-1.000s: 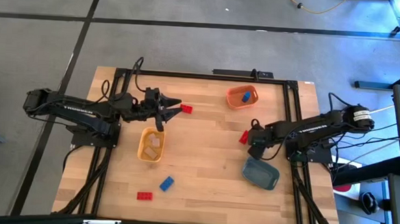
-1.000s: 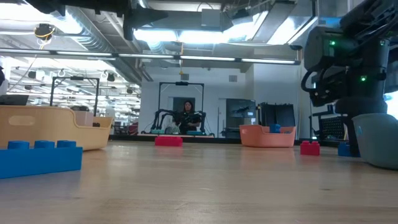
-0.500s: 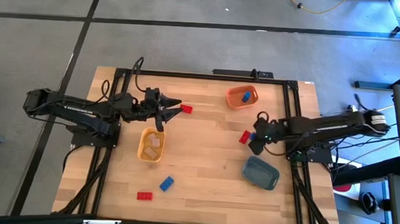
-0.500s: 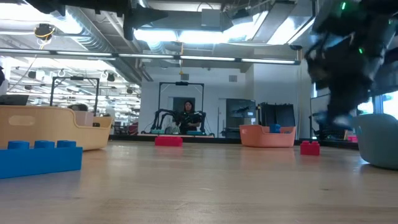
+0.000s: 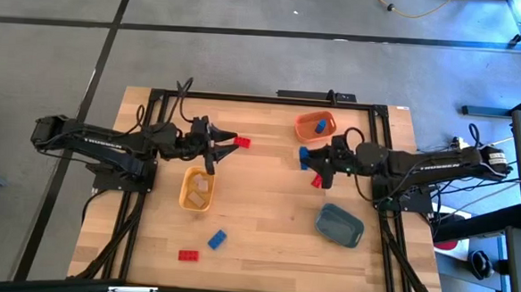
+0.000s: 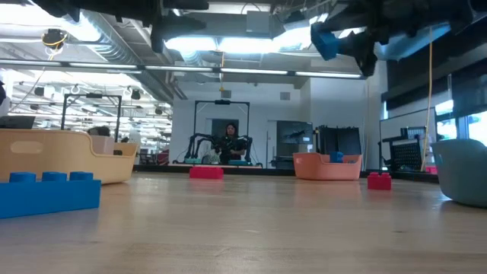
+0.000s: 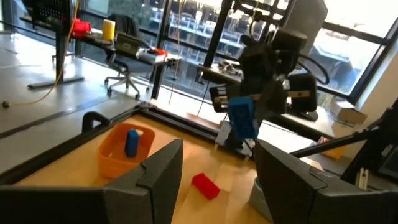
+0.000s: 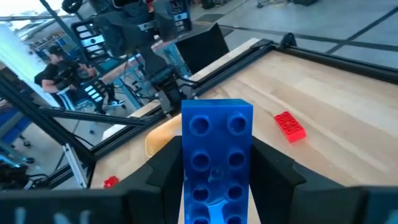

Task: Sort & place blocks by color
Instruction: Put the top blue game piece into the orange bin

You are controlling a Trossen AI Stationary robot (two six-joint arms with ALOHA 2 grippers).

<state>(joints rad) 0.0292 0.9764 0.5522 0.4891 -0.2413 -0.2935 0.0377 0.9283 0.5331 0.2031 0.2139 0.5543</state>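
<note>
My right gripper (image 5: 317, 158) is shut on a blue block (image 8: 216, 160), high above the table between the orange tray (image 5: 316, 127) and a red block (image 5: 317, 179); the blue block also shows in the low view (image 6: 327, 42). My left gripper (image 5: 220, 144) is open and empty, just left of another red block (image 5: 242, 142). One blue block (image 5: 320, 126) lies in the orange tray. Beige blocks (image 5: 199, 187) lie in the yellow tray (image 5: 186, 198). A blue block (image 5: 216, 239) and a red block (image 5: 188, 255) lie near the front. My right gripper pinches the blue block by its two long sides (image 8: 184, 180) between its two fingers (image 8: 163, 171). The studded face looks back at the wrist camera. The fingers come roughly level from the table's right. The block is lifted clear of the table.
The slate-blue tray (image 5: 338, 225) stands at the right front. The bare middle of the table lies between the yellow and slate-blue trays. Black frame rails run along the far edge and both sides. A person sits in the room far behind the table (image 6: 228, 141).
My right gripper has gone up and toward the table's left and far edge, away from the slate-blue tray. The blue block, down at table level a second ago, is now lifted high and clear.
</note>
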